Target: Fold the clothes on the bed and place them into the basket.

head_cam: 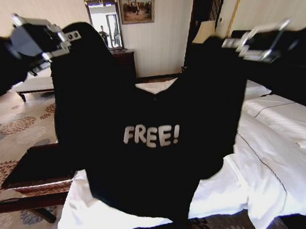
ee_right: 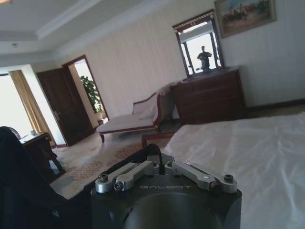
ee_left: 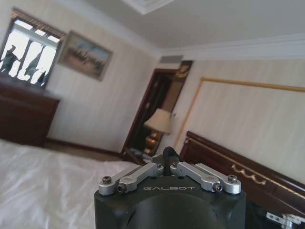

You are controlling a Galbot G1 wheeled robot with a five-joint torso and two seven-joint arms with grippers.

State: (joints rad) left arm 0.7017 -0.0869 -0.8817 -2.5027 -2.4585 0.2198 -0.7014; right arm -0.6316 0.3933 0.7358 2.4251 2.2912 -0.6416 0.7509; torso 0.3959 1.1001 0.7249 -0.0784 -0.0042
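Observation:
The black T-shirt (head_cam: 152, 163) with white "FREE!" lettering hangs spread out in the air over the foot of the bed (head_cam: 286, 150). My left gripper (head_cam: 72, 36) is shut on one shoulder of it, high at the left. High at the right, my right gripper (head_cam: 227, 43) is shut on the other shoulder. In the left wrist view a nub of black cloth (ee_left: 167, 153) is pinched in the left gripper (ee_left: 167, 164). Black cloth (ee_right: 28, 191) hangs beside the right gripper (ee_right: 162, 164). The basket (head_cam: 36, 163), with wicker sides and a black top, stands on the floor left of the bed, partly behind the shirt.
A dark headboard (ee_left: 228, 167) and a bedside lamp (ee_left: 159, 121) stand at the bed's far end. A pale chaise longue (ee_right: 133, 119) and a dark dresser (ee_right: 209, 95) line the far wall. Patterned carpet (head_cam: 13, 125) lies left of the bed.

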